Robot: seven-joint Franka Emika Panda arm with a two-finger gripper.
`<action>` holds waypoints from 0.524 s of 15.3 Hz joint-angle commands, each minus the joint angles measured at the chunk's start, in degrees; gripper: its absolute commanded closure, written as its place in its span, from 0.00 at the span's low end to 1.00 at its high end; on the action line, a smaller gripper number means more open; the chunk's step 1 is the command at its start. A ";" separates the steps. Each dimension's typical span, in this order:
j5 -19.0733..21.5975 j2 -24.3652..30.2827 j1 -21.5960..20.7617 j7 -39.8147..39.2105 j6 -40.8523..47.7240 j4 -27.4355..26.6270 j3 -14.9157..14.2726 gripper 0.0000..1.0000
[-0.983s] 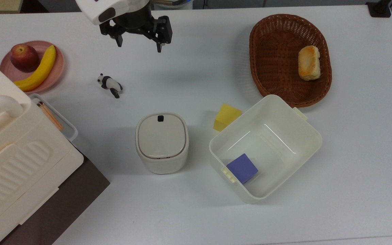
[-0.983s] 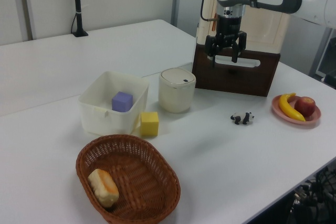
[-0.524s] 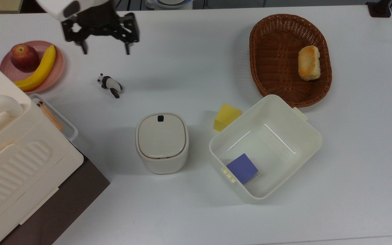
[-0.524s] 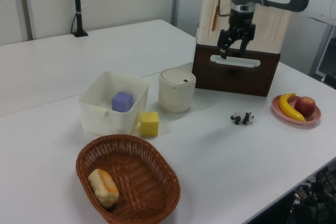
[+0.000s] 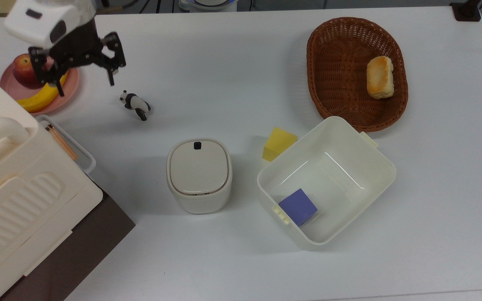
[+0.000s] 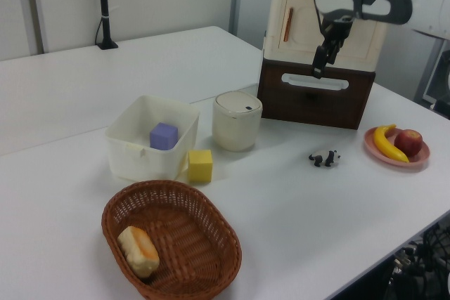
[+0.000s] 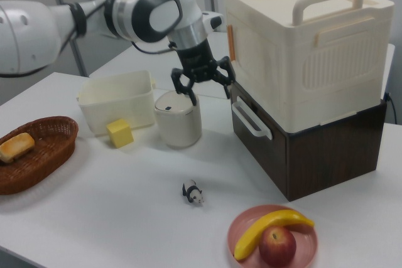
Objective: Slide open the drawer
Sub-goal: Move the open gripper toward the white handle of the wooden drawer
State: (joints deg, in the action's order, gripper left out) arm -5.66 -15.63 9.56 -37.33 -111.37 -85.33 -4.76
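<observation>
A white table [image 5: 241,62] carries the whole scene, and I have the gripper [image 7: 202,83] hanging in the air over it with its two fingers spread apart and nothing between them; I judge that spread suits the job, since the fingers must straddle the white loop handle [image 7: 250,118] before any pull. The drawer [image 7: 257,135] sits closed in the dark brown base, just beside and below the gripper in the right view, its handle facing out toward the open table; the cream ribbed appliance [image 7: 308,42] stacked on top leaves only that front to work from. Below the gripper in the right view stands the lidded cream canister [image 7: 178,117]; the toy panda [image 5: 135,105] and the pink fruit plate [image 5: 63,98] lie near in the top view; I would descend clear of them.
</observation>
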 commanded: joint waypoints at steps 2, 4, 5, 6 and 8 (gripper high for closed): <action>-5.05 -1.33 -0.95 -2.48 -10.34 -4.40 0.02 0.10; -6.63 -2.64 -0.95 -2.48 -12.72 -4.50 0.02 0.14; -7.60 -3.34 -0.95 -2.48 -14.04 -4.41 0.02 0.14; -8.48 -4.22 -0.86 -2.31 -15.70 -4.41 0.02 0.14; -10.06 -5.72 -0.68 -2.31 -17.73 -4.41 0.02 0.19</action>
State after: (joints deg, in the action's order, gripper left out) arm -13.17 -20.13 9.10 -38.75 -125.41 -88.66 -4.43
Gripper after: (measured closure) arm 0.154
